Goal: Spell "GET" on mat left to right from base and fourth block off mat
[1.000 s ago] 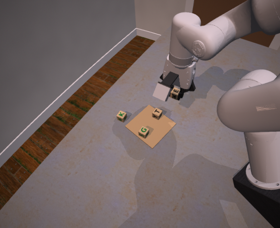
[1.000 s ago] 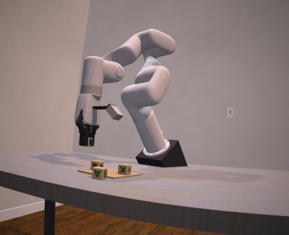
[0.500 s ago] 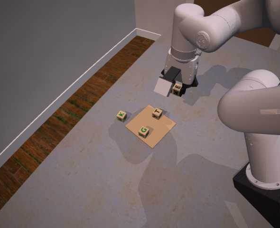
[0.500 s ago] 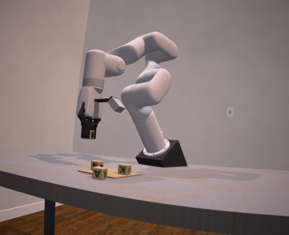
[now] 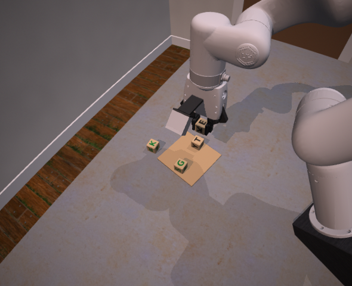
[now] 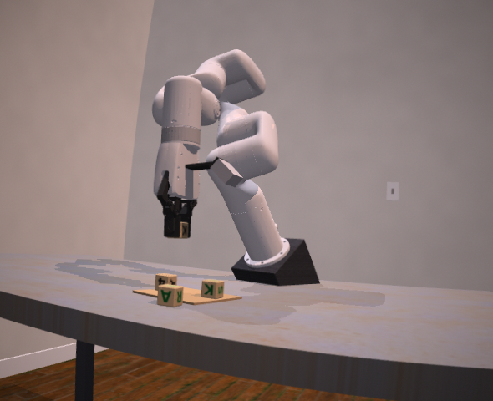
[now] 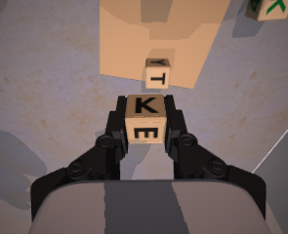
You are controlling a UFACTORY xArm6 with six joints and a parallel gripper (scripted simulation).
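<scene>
My gripper [image 5: 202, 126] [image 6: 177, 229] [image 7: 145, 107] is shut on the E block, held in the air beyond the mat's far right edge. The E block [image 5: 201, 125] [image 6: 184, 230] [image 7: 145, 131] has E on top and a black K on one side. The T block [image 5: 197, 142] [image 6: 165, 281] [image 7: 157, 79] stands on the mat [image 5: 207, 158] [image 6: 195, 297] [image 7: 124, 49] near that edge, T up. The G block [image 5: 180, 165] [image 6: 212, 289] stands on the mat, green G up, with bare mat between it and T. The G block is outside the wrist view.
The fourth block [image 5: 153, 145] [image 6: 170, 295] [image 7: 271, 9], green K up, lies on the table off the mat, beyond the side farthest from the robot's base. The robot's base [image 5: 333, 221] [image 6: 276, 263] stands on the other side. The table edge runs behind the fourth block.
</scene>
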